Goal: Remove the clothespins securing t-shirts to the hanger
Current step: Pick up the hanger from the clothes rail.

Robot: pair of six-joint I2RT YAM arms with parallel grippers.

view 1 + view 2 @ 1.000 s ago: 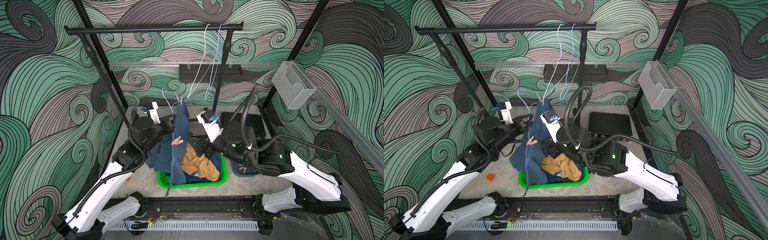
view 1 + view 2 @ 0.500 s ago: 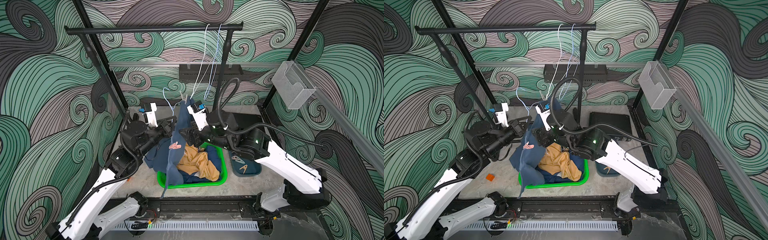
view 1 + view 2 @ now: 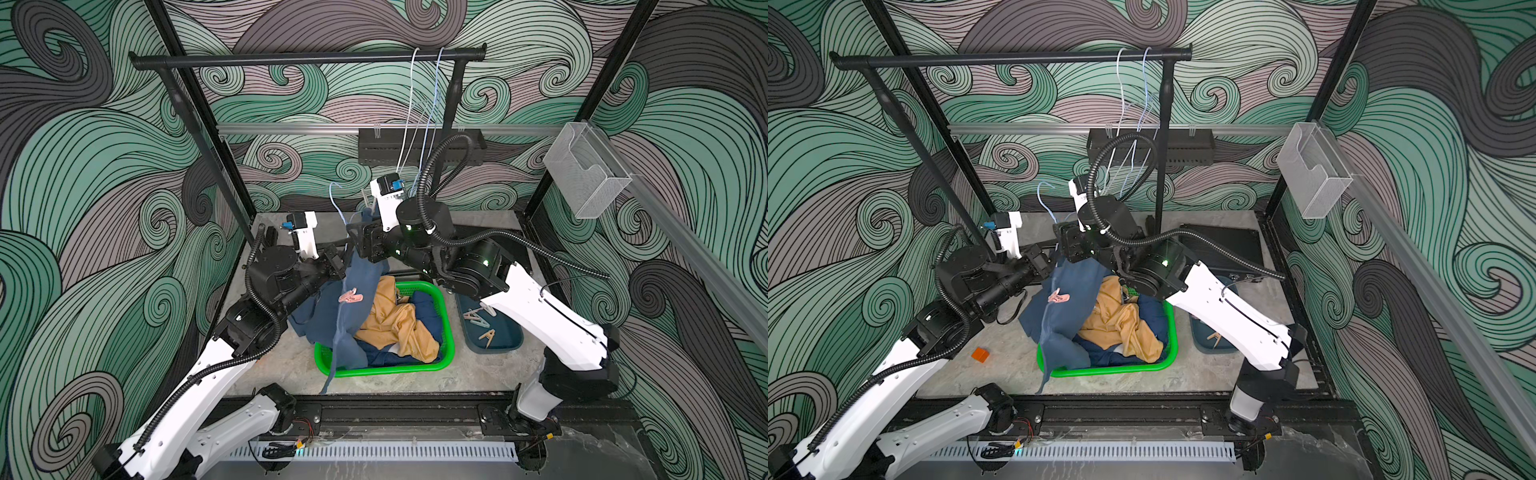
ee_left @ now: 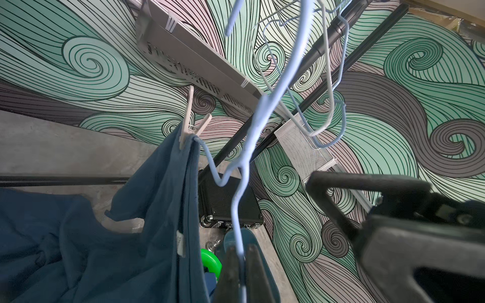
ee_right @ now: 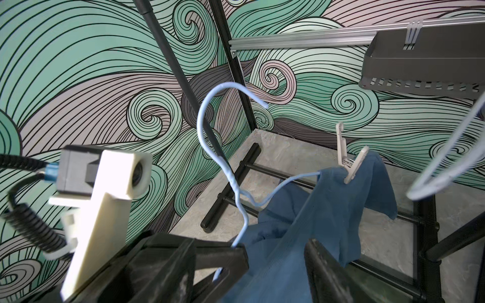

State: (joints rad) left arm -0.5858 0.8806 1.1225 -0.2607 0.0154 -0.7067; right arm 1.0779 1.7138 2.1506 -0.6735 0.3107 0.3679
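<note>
A medium blue t-shirt [image 3: 353, 316] hangs from a pale blue wire hanger [image 5: 210, 147]. A whitish clothespin [image 5: 349, 160] pins its top edge to the wire and also shows in the left wrist view [image 4: 191, 126]. A pink clothespin [image 3: 350, 296] clings lower on the shirt. My left gripper [image 4: 242, 251] is shut on the hanger wire. My right gripper [image 5: 278, 251] is open just below the whitish pin, with blue fabric between its fingers. A mustard t-shirt [image 3: 395, 320] and a navy one [image 3: 382, 357] lie in the green basket [image 3: 444, 324].
A blue-grey tray [image 3: 505, 345] holding loose clothespins sits right of the basket. Empty wire hangers [image 3: 415, 124] dangle from the black rail [image 3: 307, 60]. A black case [image 3: 1221, 249] lies at the back right and an orange block [image 3: 980, 354] on the floor.
My right arm has swung from beside the basket up and back to the shirt's top, its jaws narrowing a little. The left arm still holds the hanger and has shifted slightly towards the front.
</note>
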